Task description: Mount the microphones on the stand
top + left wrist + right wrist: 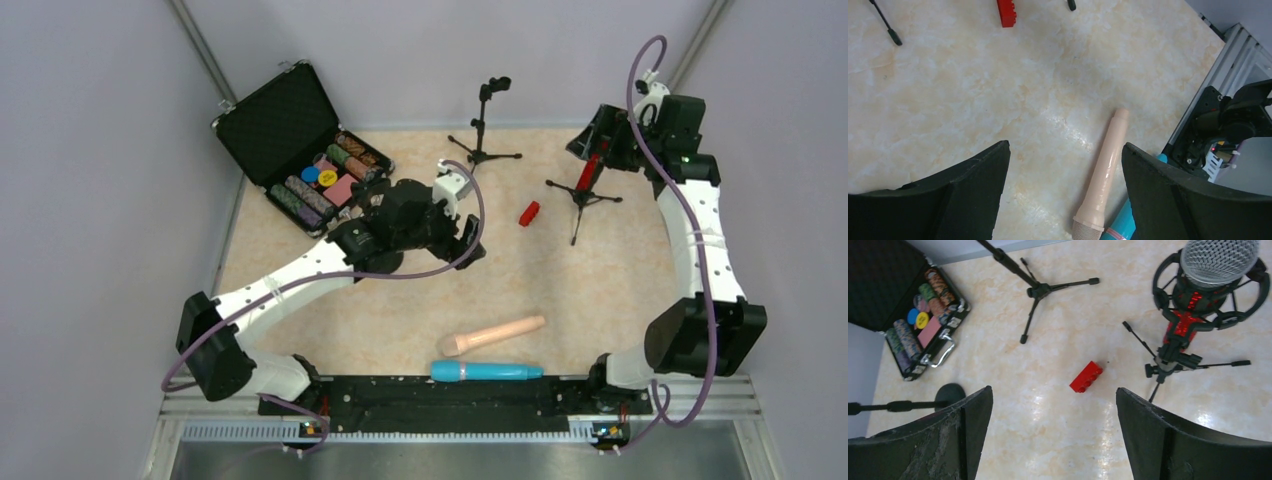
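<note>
While your right wrist camera catches the glittery red microphone [1219, 261], silver mesh head up, seated in a black tripod stand [1168, 365] near the small red block [1086, 376], only your other views show the beige microphone [495, 335] and cyan-blue microphone [487, 371] lying well apart from that block, toward the arm bases. The left gripper [1065, 150] and right gripper [1053, 390] both gape, holding nothing. Chip markings in the black case [275, 120] are too small to read.

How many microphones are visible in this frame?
3: the red microphone sits in the right tripod stand; the beige microphone lies on the table near the front; the cyan microphone beside it. Others may be hidden.
</note>
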Robot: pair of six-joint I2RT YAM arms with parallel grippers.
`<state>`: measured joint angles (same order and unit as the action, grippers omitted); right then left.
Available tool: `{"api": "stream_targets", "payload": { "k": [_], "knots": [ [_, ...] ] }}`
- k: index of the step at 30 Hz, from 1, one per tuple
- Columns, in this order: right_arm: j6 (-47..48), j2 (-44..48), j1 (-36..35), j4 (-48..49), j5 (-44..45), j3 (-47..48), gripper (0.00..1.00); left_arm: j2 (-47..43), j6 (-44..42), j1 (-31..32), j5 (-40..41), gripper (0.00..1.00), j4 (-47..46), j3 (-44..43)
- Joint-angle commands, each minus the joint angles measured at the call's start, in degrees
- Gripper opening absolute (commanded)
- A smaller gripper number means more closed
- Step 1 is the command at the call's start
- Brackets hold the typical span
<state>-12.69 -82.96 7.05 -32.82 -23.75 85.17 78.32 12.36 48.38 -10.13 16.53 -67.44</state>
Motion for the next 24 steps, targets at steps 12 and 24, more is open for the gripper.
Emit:
{"api": "stream_targets", "payload": {
  "k": [12,24],
  "knots": [
    [-9.6,5.9,-0.5,6.8,-19.8,-2.6,0.95,0.7,11.8,-8.9,-13.6,0.87,-14.9,-7.0],
    [-9.8,6.1,-7.4,7.4,-20.6,-5.8,0.96,-7.1,24.7,-25.4,-16.6,0.86,-30.8,-2.1]
  ]
}}
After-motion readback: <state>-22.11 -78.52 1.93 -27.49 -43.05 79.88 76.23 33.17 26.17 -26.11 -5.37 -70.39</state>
